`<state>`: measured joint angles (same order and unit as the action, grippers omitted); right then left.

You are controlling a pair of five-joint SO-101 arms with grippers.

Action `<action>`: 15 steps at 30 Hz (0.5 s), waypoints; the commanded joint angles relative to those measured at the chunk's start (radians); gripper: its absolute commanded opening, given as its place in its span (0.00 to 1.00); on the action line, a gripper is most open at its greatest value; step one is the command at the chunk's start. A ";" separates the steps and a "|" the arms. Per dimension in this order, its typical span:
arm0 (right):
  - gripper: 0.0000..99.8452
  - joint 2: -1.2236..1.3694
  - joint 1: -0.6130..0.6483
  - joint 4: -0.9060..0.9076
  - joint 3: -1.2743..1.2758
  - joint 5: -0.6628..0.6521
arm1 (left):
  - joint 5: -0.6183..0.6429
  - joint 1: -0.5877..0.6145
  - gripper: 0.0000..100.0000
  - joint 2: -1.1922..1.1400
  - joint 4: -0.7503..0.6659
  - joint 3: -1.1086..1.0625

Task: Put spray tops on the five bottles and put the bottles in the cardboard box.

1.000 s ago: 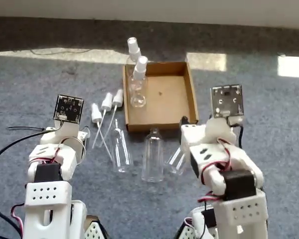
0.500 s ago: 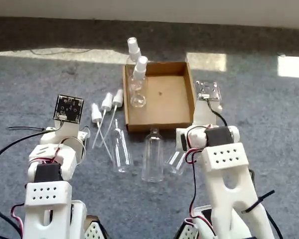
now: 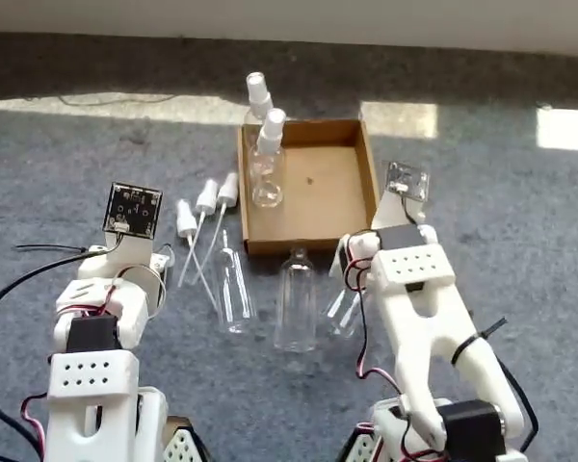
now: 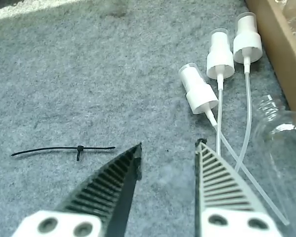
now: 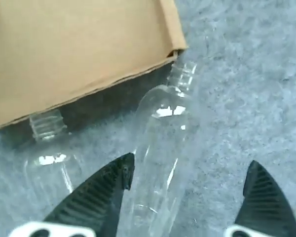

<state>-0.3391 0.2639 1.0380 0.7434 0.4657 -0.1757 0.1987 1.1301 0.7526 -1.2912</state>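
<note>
Two capped bottles (image 3: 267,159) are seen at the cardboard box (image 3: 318,207). Three bare bottles (image 3: 296,298) and three spray tops (image 3: 206,199) are left on the carpet (image 3: 520,221). Left gripper (image 4: 169,145): parted, empty. Right gripper (image 5: 190,163): spread wide over a bottle, empty.

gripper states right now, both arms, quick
Left gripper: open, holding nothing, near white plastic spray tops.
Right gripper: open over a clear plastic bottle, not gripping it.
</note>
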 commanded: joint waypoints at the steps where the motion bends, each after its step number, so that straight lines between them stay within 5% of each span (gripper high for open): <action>1: 0.31 0.038 -0.012 -0.047 -0.058 0.055 | -0.002 -0.021 0.17 0.007 -0.015 0.004; 8: 0.31 0.108 -0.081 -0.042 -0.053 -0.141 | -0.002 -0.021 0.17 0.007 -0.014 0.004; 15: 0.20 0.114 -0.366 -0.022 -0.053 -0.405 | -0.002 -0.021 0.17 0.007 -0.014 0.004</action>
<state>-0.2209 0.0184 1.0058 0.7434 0.1834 -0.1757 0.1987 1.1301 0.7526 -1.2912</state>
